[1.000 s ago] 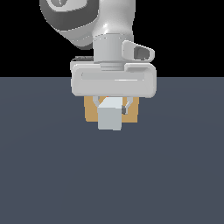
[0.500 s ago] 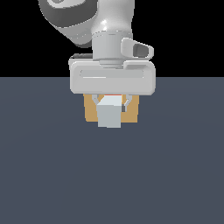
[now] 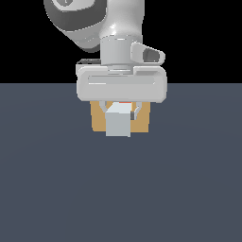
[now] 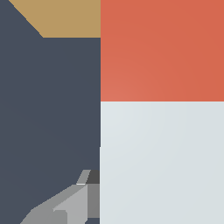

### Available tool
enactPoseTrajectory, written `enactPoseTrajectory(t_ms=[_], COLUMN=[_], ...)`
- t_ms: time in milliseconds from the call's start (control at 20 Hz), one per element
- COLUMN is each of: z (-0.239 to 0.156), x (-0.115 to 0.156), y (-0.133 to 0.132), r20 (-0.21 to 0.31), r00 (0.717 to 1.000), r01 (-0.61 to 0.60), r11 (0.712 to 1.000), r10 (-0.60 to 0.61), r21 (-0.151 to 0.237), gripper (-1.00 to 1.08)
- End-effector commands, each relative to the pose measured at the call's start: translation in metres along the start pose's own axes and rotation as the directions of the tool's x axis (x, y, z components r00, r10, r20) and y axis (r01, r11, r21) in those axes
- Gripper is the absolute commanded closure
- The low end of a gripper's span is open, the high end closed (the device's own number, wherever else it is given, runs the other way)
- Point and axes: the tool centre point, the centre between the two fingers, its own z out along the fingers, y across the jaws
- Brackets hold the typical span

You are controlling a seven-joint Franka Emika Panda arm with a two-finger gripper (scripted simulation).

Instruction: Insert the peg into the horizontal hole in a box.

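My gripper [image 3: 121, 110] is shut on the peg [image 3: 118, 124], which I hold level just above the dark floor. Its pale square end faces the exterior camera, and a sliver of its red end shows behind, toward the box [image 3: 97, 118]. The tan box stands right behind the peg, mostly covered by the hand and the peg. The hole is hidden behind the peg. In the wrist view the peg [image 4: 162, 162] fills one side, red end [image 4: 162, 50] leading. A corner of the box [image 4: 65, 17] lies beyond it, and one grey finger [image 4: 65, 205] shows beside the peg.
The dark blue-grey floor [image 3: 121, 189] stretches around the box in both views. The arm's white hand body [image 3: 122, 85] hangs over the box and peg.
The gripper and the held peg have crept slightly farther from the exterior camera, toward the box; the peg's pale end sits a little higher in the picture.
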Motion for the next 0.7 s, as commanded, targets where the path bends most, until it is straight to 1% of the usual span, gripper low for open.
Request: enactPoseTrajectory(t_ms=[0,150,450,650], z=[-0.003,-0.004,-0.006,-0.006], x=[0.012,0.032,0.085,0.108], y=[0.001,0.001,0.001,0.002], r20=[-0.001,-0.001,-0.002,-0.002], r00=[1.000,1.000,1.000,1.000], r01=[0.002,0.002,0.002,0.002], r11=[1.000,1.000,1.000,1.000], r10=[-0.002,-0.002,-0.002,-0.002], r21=[-0.007,-0.008,-0.011,-0.011], gripper=[1.08,1.08,1.08,1.08])
